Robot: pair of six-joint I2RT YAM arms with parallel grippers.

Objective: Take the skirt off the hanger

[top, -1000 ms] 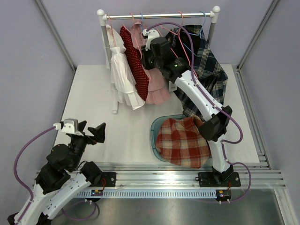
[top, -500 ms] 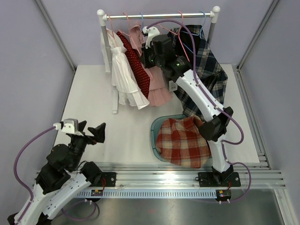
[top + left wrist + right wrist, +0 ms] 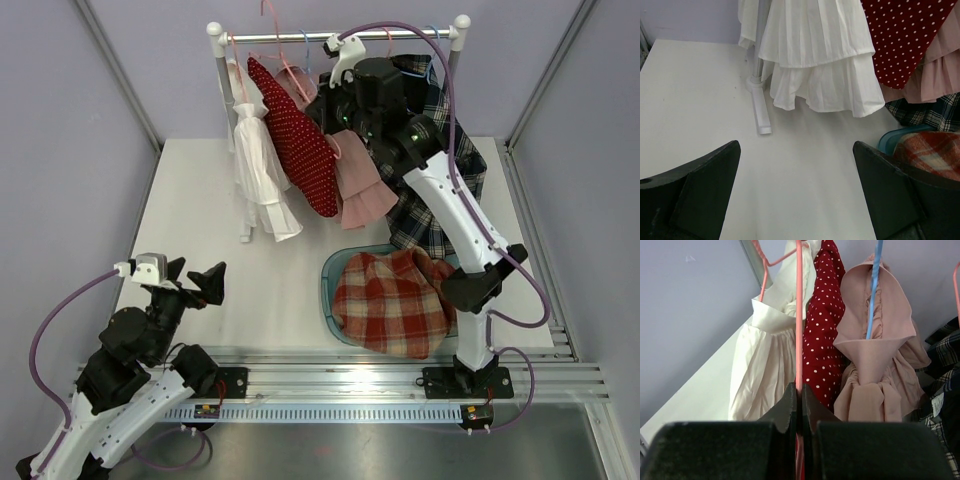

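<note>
Right hand clamps the pink hanger near the rail; left hand gapes, far from it.

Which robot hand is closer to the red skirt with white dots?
Right. The right hand is shut on a thin pink wire hanger right beside the red white-dotted fabric skirt. The left hand sits open, far away over the white table's near left corner.
</note>
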